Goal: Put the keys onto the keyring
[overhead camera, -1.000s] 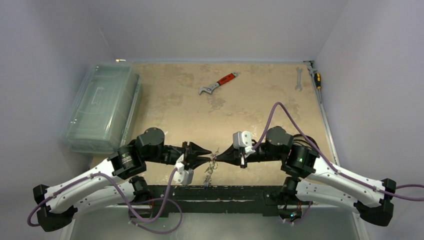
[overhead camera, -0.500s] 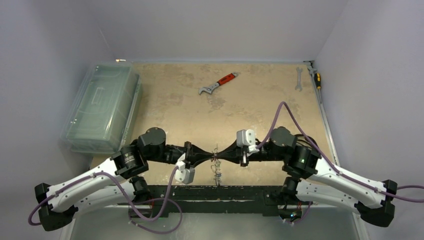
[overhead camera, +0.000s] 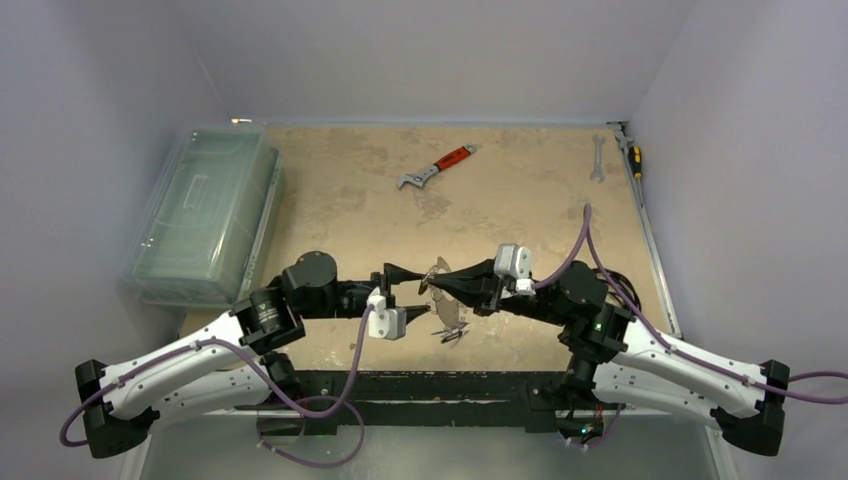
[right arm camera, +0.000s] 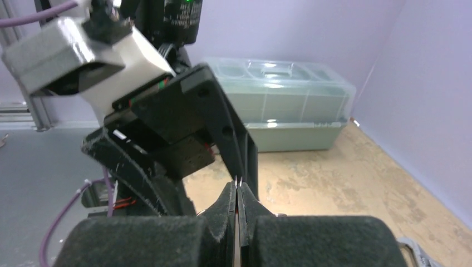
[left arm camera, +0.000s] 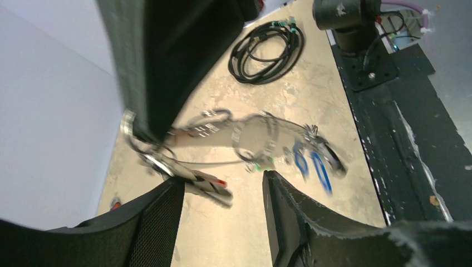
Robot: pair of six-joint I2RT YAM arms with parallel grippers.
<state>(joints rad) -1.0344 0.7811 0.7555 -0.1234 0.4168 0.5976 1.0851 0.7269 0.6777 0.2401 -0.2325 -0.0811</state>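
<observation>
Sandy counter (overhead camera: 520, 190) below: right fingers (right arm camera: 222, 217) clamp the keyring (overhead camera: 436, 272), keys (left arm camera: 311, 161) dangling beneath them; left fingers (left arm camera: 161, 222) stand apart just beside. Stiff, slick, swinging metal, so I'd grip its flat rim.

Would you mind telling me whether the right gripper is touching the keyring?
Touching. In the right wrist view the right gripper is shut on a thin metal edge, and the top view shows the keyring at its fingertips.
</observation>
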